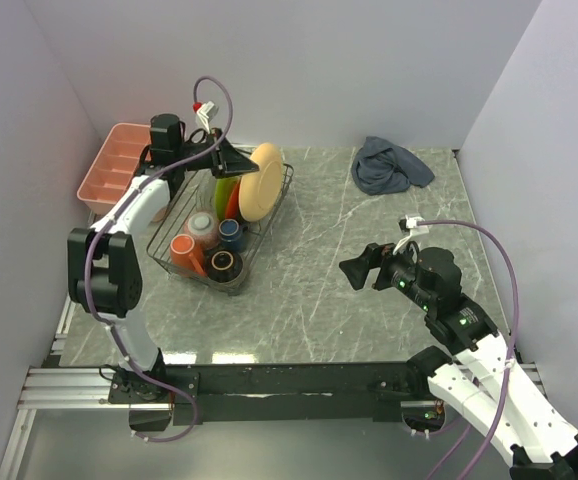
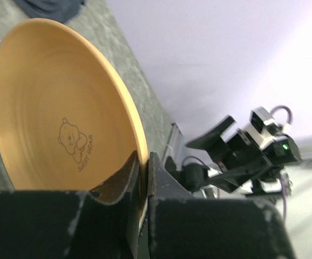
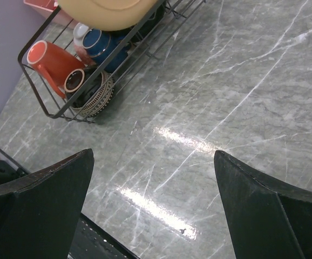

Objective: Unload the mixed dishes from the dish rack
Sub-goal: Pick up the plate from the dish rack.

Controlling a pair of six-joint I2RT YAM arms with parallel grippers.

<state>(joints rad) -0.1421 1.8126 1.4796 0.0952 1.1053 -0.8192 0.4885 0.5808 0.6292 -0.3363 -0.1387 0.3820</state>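
The black wire dish rack stands at the left. My left gripper is shut on the rim of the large tan-yellow plate, which is held on edge at the rack's far right end. In the left wrist view the plate fills the left side, its rim between my left gripper's jaws. The lime green plate stands behind it. The orange mug, pinkish bowl, dark blue cup and dark brown bowl lie in the rack. My right gripper is open and empty over bare table.
A pink compartment tray sits left of the rack against the wall. A grey-blue cloth lies at the back right. The right wrist view shows the rack's near corner, the mug and the marble table.
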